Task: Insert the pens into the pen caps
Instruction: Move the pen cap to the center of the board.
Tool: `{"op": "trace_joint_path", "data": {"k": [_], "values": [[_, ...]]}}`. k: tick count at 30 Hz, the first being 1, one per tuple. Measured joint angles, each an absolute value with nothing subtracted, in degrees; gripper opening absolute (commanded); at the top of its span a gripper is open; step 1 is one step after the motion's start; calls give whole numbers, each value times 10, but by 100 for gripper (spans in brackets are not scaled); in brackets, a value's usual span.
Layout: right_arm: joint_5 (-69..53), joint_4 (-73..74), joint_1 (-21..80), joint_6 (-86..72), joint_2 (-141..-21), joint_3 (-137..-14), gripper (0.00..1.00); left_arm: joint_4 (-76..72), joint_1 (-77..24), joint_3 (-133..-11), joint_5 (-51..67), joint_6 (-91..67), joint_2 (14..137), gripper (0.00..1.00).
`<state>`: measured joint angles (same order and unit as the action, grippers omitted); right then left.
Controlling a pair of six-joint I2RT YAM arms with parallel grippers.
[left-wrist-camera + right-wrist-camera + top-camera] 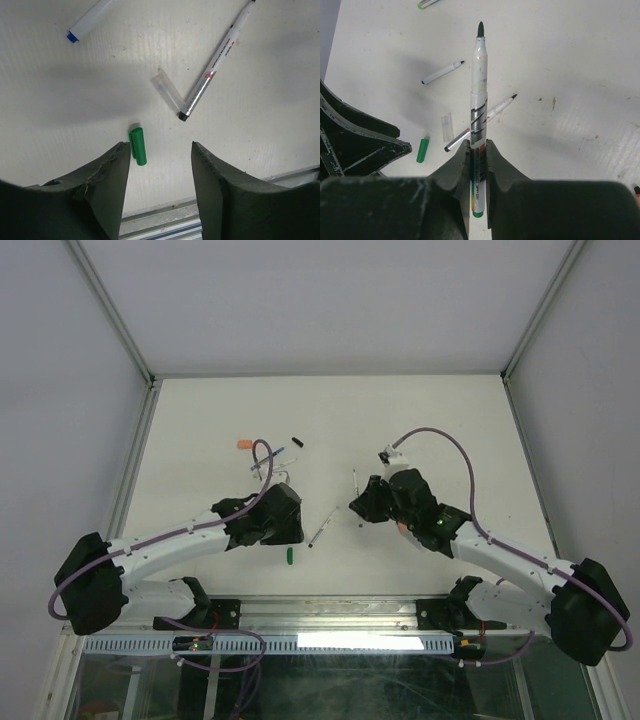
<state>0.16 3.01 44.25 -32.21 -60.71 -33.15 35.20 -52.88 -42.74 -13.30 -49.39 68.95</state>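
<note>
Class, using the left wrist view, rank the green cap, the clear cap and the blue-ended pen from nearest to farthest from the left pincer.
1. green cap: low in the picture, right beside one finger of the open left pincer.
2. clear cap: farther out, mid-picture.
3. blue-ended pen: top left corner.

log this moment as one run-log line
left gripper: open, small green plastic cap lying loose beneath | right gripper: shut on white-barrelled dark-tipped pen, tip bare | capping: not yet done
</note>
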Motion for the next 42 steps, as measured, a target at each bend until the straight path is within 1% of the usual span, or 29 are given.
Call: {"op": "trace_joint_path", "data": {"k": [7, 15, 27, 42], "values": [[6, 34, 442, -328, -595, -321, 0, 410, -576, -468, -166, -504, 759, 51], [9, 38, 442, -328, -588, -321, 0, 448, -585, -472, -182, -505, 796, 47], [8, 37, 441, -329, -588, -320, 0, 439, -585, -475, -171, -483, 809, 51], [8, 32, 441, -331, -597, -310, 0, 457, -604, -475, -163, -487, 858, 49]]}}
